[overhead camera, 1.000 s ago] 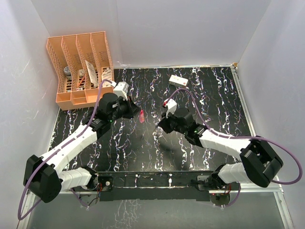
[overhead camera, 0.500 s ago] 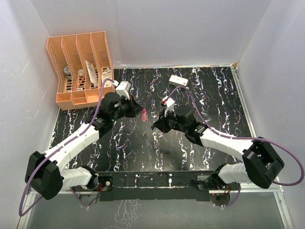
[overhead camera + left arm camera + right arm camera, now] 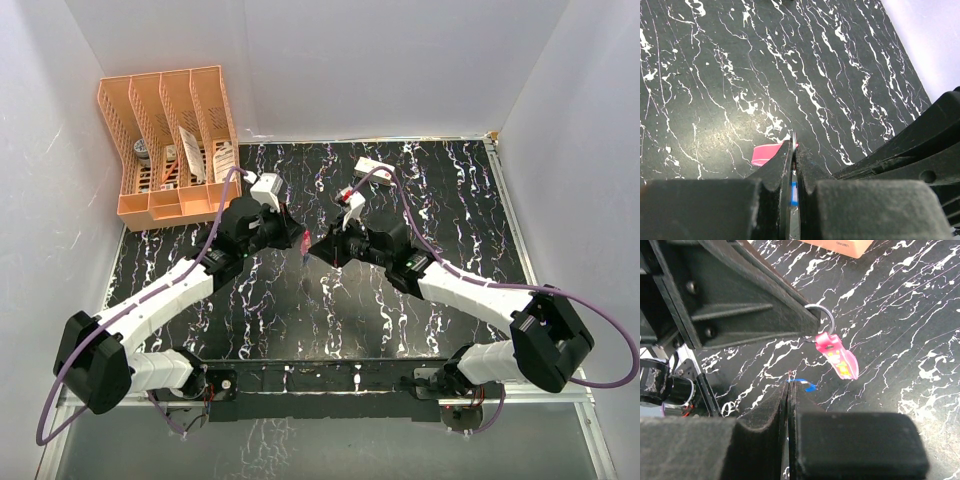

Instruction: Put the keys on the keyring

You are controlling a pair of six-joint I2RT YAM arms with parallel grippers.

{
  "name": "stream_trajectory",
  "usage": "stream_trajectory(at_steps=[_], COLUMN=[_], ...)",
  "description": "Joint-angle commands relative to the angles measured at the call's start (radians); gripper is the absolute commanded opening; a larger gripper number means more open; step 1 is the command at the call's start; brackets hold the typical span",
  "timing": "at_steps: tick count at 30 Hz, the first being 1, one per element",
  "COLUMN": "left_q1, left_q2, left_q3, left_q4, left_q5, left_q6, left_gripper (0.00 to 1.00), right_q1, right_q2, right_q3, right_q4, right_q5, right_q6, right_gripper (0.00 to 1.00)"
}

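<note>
While your left pincer (image 3: 792, 149) stays out of it, pressed together on the keyring (image 3: 824, 319), the pink key (image 3: 837, 356) already hangs from that ring above the worktop (image 3: 300, 320), so I'd judge half done. Just right of it, your right pincer (image 3: 788, 390) pinches the blue key (image 3: 804, 385), apart from the ring and not yet threaded. The pink key's yellow marks can't be read.

We can read nothing: print on the orange rack (image 3: 840, 245) and marks on the pink key (image 3: 837, 356) are too small.
</note>
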Motion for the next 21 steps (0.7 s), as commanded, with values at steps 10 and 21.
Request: stream_trajectory(at_steps=[10,21], left_q1=[-0.049,-0.063], left_q2=[0.017,0.006], left_q3=[0.055,0.054], left_q4=[-0.041,-0.044], left_q5=[-0.075,-0.085], left_q6=[0.051,0.065], left_gripper=[0.0,0.0], right_q1=[0.003,0.004], right_q2=[0.001,0.025], right_q3=[0.077,0.101], right_q4=[0.069,0.05], right_q5=[0.025,0.032], right_q6=[0.07,0.096], right_gripper=[0.0,0.0])
